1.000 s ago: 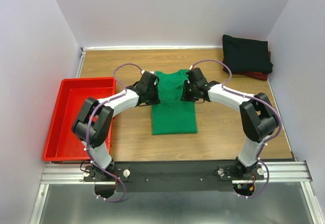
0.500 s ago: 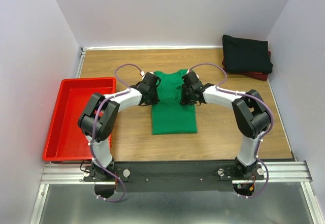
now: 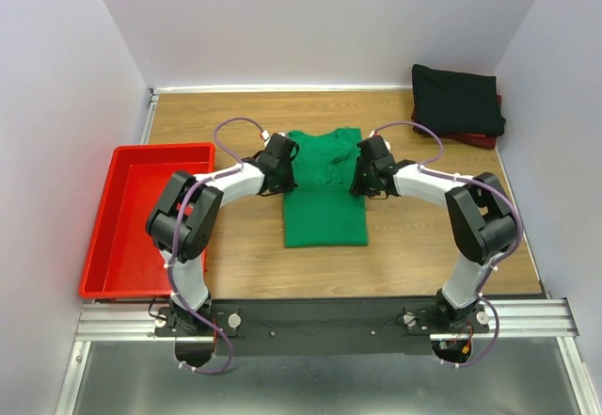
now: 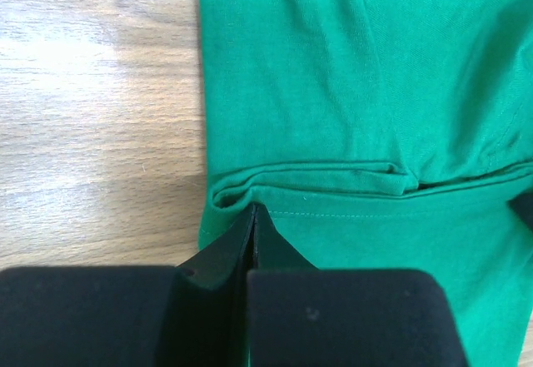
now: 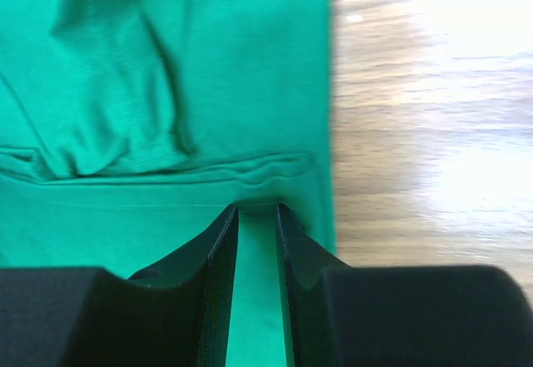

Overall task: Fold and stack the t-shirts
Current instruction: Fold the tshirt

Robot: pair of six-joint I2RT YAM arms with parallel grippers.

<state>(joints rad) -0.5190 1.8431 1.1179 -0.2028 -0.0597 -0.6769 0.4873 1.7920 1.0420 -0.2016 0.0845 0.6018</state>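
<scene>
The bright green t-shirt (image 3: 324, 215) lies flat mid-table, folded into a narrow strip with its sleeves turned in. My left gripper (image 3: 282, 172) sits at its upper left edge. In the left wrist view its jaws (image 4: 254, 209) are pressed together at a puckered fold of the green cloth (image 4: 333, 92). My right gripper (image 3: 363, 172) sits at the upper right edge. Its jaws (image 5: 256, 209) stand a little apart over the green cloth (image 5: 241, 67), holding nothing. The black t-shirt (image 3: 456, 100) lies folded on the dark red t-shirt (image 3: 484, 139) at the back right.
A red plastic tray (image 3: 132, 156) stands on the left side of the table next to the left arm. Bare wood shows around the green t-shirt. Grey walls close in the back and both sides.
My right gripper has moved right, from over the shirt's upper right part to its right edge. My left gripper has barely moved.
</scene>
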